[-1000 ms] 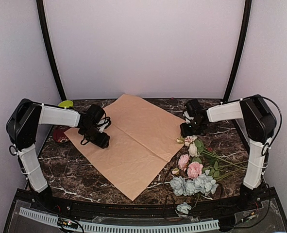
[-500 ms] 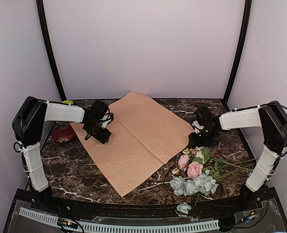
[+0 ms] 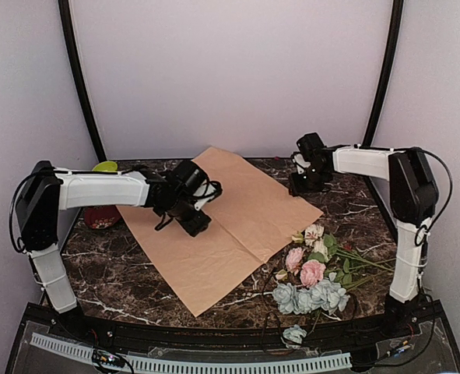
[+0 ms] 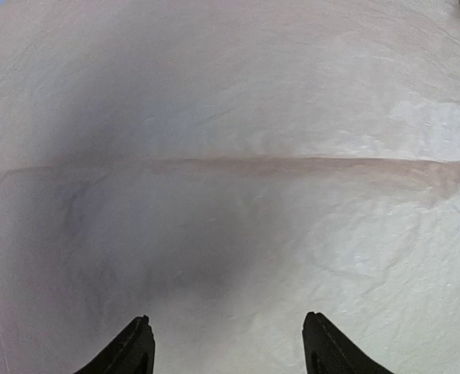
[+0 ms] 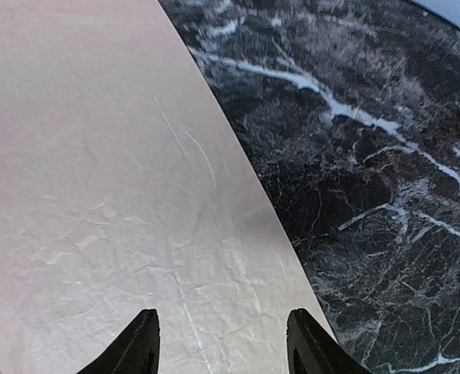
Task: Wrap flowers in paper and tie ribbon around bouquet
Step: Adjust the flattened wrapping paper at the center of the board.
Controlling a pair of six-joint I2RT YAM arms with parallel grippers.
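The paper [image 3: 230,222] lies flat as a beige diamond in the middle of the table, with a fold crease [image 4: 230,162] across it. The flowers [image 3: 311,273], pink, white and pale blue with green stems, lie on the marble right of its lower corner. A thin dark strand, perhaps the ribbon [image 3: 267,284], curls beside the blue heads. My left gripper [image 3: 197,225] hovers open over the paper's middle [image 4: 226,344], nothing between its fingers. My right gripper [image 3: 300,187] stands open above the paper's right edge [image 5: 222,344], also empty. No bouquet shows.
A red bowl [image 3: 99,218] and a green object [image 3: 105,166] sit at the back left. One loose pale blue flower head [image 3: 294,333] lies at the near table edge. Dark marble [image 5: 370,156] shows right of the paper. Black frame posts [image 3: 80,86] flank the back corners.
My left gripper has moved right, from the paper's left edge to over its middle. My right gripper has moved from the flowers back to the paper's far right edge.
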